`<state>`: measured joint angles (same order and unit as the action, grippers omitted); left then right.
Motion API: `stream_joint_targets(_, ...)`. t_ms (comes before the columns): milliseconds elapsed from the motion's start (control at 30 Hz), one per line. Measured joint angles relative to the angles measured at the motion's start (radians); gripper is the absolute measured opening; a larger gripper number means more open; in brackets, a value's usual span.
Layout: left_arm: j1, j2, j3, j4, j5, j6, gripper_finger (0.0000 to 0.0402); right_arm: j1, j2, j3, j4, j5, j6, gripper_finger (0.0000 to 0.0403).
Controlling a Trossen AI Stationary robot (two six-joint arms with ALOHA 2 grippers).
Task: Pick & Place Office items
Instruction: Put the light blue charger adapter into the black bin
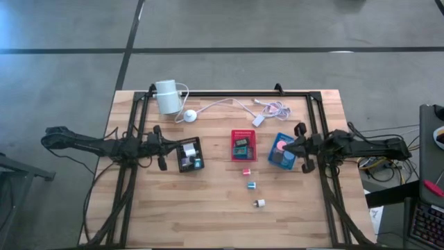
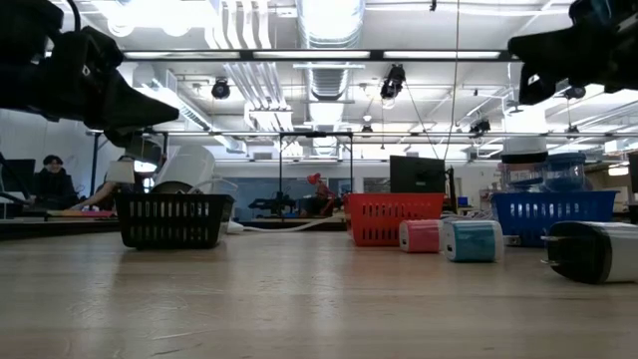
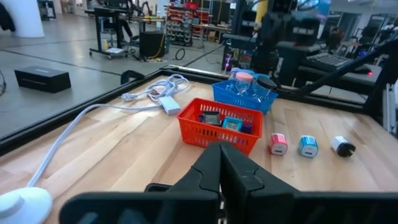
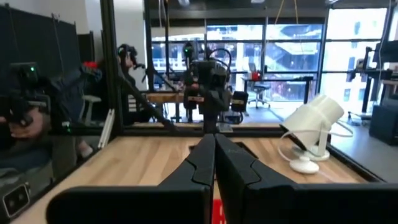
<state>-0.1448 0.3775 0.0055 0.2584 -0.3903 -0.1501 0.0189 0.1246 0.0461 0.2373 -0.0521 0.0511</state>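
From above, the left end effector [image 1: 162, 148] hung just beside the black tray [image 1: 190, 154] and the right end effector [image 1: 303, 148] hung at the edge of the blue tray [image 1: 282, 151]; both had their fingers pressed together and held nothing. A red tray [image 1: 243, 145] sat between them, and three loose items lay in a row on the worktop [image 1: 208, 208]: the pink block [image 1: 245, 171], the blue block [image 1: 252, 185] and the white block [image 1: 259, 203].

At table height, the same three blocks stood just beside the red and blue trays, untouched.

The left wrist view showed its fingers [image 3: 205, 171] shut and empty, facing the red tray.

The right wrist view showed shut, empty fingers [image 4: 202, 163] too.

No pick seemed under way; next, one end effector would probably need to open at the black tray.
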Motion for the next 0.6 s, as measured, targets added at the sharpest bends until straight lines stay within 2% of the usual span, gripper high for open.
stream_joint_targets(200, 0.0, 0.002, 0.005, 0.084, -0.014, -0.041, 0.0005, 0.0, 0.001, -0.017, -0.001, 0.002, -0.002, 0.0008)
stream_joint_targets(333, 0.0, 0.056, 0.084, 0.042, -0.045, -0.03, 0.0005, 0.0, 0.002, -0.016, -0.002, 0.002, -0.003, 0.0008)
stream_joint_targets(600, 0.0, 0.351, 0.35, -0.024, -0.045, -0.026, 0.0005, 0.0, 0.002, -0.017, -0.018, 0.002, -0.004, 0.0008)
